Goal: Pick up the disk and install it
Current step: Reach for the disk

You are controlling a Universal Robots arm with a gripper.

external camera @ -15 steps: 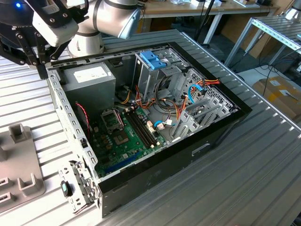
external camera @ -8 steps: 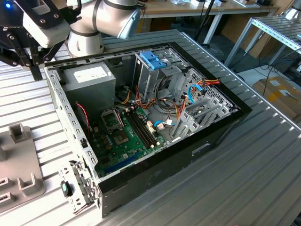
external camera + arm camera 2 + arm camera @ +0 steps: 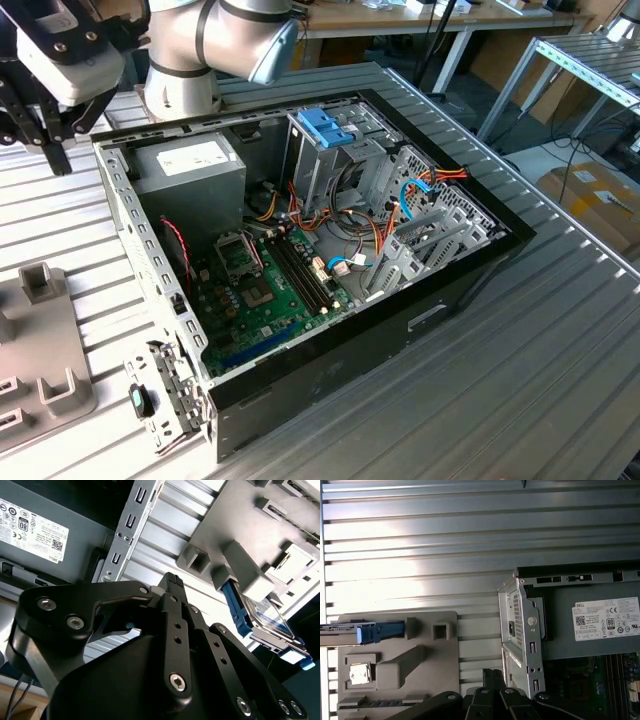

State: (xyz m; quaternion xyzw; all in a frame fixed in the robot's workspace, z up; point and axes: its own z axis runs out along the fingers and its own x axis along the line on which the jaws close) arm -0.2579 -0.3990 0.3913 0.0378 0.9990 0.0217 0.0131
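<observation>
We start at the gripper [image 3: 172,582], which hangs in the air over the ribbed metal table [image 3: 520,380]. In both wrist views its tip sits above the bare strip between the open computer case [image 3: 480,262] and the grey fixture [image 3: 395,665]. Its black linkage overlaps itself from these angles, but the gripper is clenched shut, and it grasps nothing that we can see. The disk [image 3: 269,619] is apart from it, parked in the fixture. It stands on its edge, wedged between grey blocks, with its blue frame poking out at the end. We judge that this upright parking is deliberate: it leaves the two flat faces free for a pinch. The fixture lies on the table just beside the case, at the exterior view's left of it. The case rests on its side with the cover off, so that its inside opens upward toward the arm. Within it, the grey power supply [image 3: 190,165] with a white sticker fills the far left corner, and the metal drive cage [image 3: 325,135] with a blue handle stands upright beside it. The green motherboard [image 3: 265,290] lies flat on the floor of the case. As we read it, the pick is not yet made and the disk is not yet installed.
</observation>
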